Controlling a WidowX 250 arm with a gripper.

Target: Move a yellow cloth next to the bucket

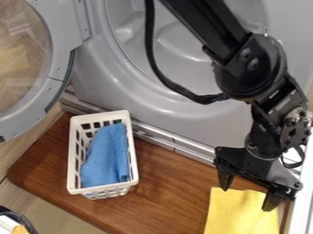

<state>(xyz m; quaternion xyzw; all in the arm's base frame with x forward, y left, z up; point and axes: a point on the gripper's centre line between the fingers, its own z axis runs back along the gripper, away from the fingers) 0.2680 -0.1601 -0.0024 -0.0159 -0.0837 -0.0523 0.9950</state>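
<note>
The black gripper (247,195) hangs at the right, over the upper part of the yellow cloth (238,215), with its two fingers spread wide apart. The cloth lies flat on the brown wooden board at the lower right, running down to the bottom edge of the view. Left of centre stands the bucket, a white slotted plastic basket (73,157), with a stretch of board between it and the cloth. Whether the fingertips touch the cloth, I cannot tell.
A blue cloth (108,155) lies inside the basket. Behind the board (165,183) rises a grey machine (183,119) with a round opening, its door (58,59) swung out at the upper left. A dark-rimmed object (18,219) sits at the lower left corner.
</note>
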